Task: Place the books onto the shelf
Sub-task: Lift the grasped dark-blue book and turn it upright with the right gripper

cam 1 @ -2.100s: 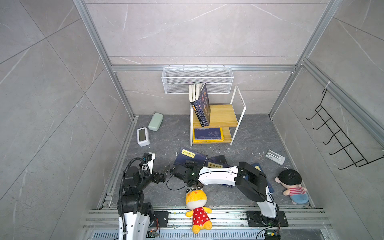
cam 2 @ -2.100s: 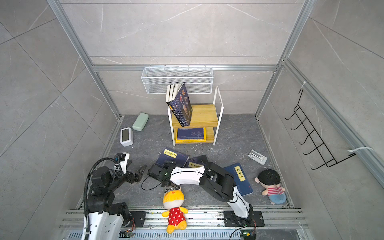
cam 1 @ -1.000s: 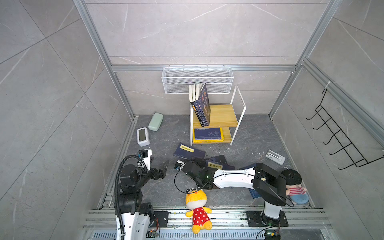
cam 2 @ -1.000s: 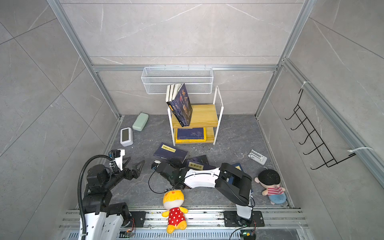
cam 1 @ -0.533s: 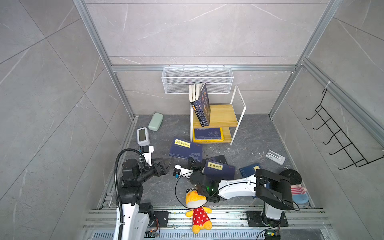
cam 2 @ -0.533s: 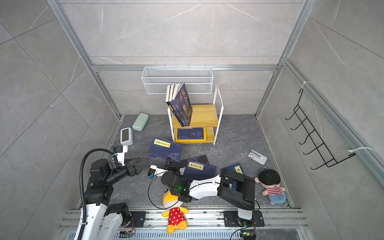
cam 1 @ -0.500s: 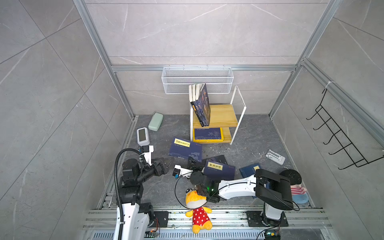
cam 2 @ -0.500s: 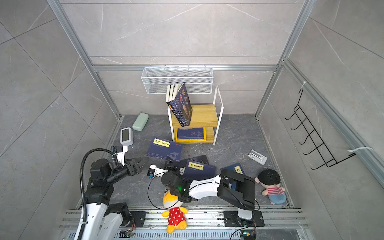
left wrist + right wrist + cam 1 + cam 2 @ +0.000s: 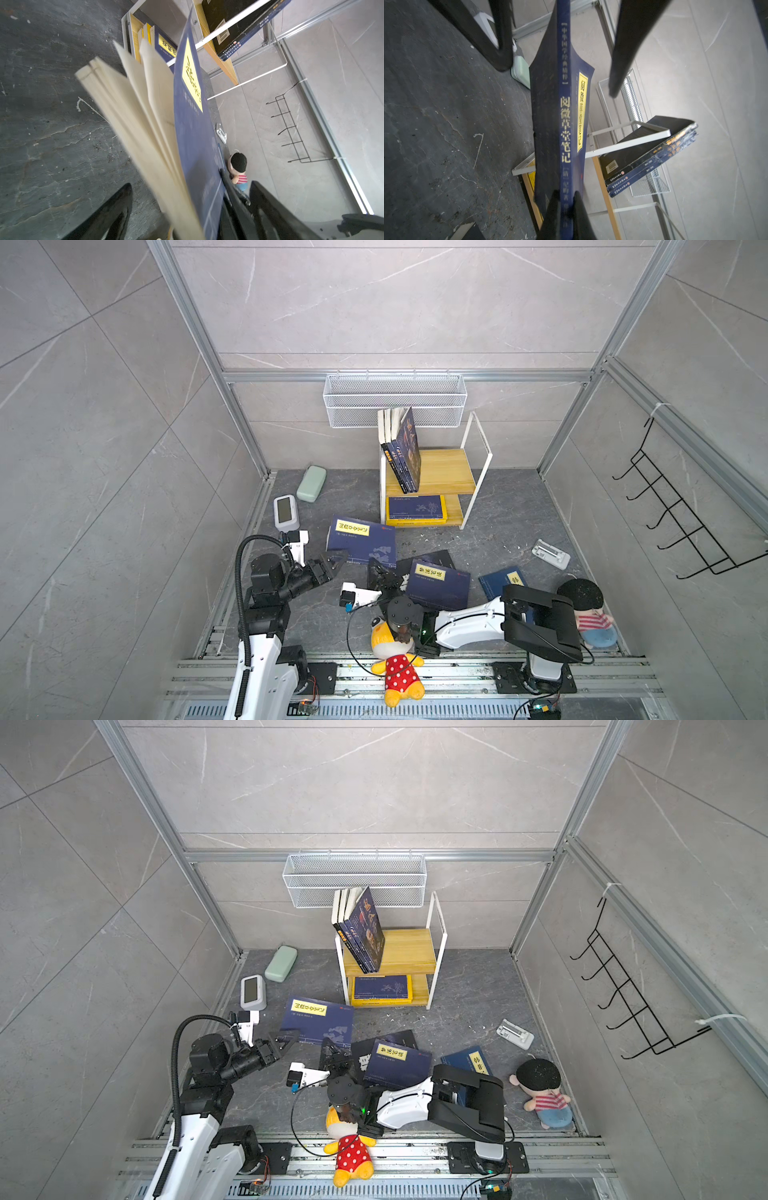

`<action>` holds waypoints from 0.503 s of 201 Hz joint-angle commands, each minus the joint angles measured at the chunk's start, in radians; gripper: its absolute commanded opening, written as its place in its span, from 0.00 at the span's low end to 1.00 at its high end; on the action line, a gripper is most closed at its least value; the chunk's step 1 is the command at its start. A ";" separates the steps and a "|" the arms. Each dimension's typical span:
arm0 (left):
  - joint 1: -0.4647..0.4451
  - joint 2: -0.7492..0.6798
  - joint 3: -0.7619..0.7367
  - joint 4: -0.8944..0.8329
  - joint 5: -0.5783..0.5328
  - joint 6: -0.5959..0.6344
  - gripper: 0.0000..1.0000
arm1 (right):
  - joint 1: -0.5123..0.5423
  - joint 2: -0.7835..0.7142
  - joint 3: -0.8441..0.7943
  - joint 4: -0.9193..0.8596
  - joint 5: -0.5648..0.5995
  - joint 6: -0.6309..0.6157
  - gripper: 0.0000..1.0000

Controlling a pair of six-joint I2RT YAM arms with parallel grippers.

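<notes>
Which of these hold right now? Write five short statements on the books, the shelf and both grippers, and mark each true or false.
1. The right gripper is shut on the spine of a lifted navy book. True.
2. The left gripper is clamped tight on that book. False: its jaws stand apart, straddling the book's fanned page edge.
3. Several leaning books stand on the upper board of the shelf. True.
4. The shelf's lower board is bare. False: a flat stack, navy on yellow, lies there.
5. Every book is already shelved. False: other navy books lie on the floor.
</notes>
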 commanded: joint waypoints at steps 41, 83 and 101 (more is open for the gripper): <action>-0.001 -0.004 0.038 0.061 -0.068 -0.019 0.43 | 0.028 0.069 -0.021 0.194 -0.031 -0.136 0.00; -0.006 -0.002 0.030 0.069 -0.072 -0.032 0.00 | 0.026 0.108 0.005 0.220 -0.030 -0.167 0.00; -0.011 -0.004 0.024 0.079 -0.056 -0.033 0.00 | 0.018 0.143 0.042 0.242 -0.021 -0.191 0.01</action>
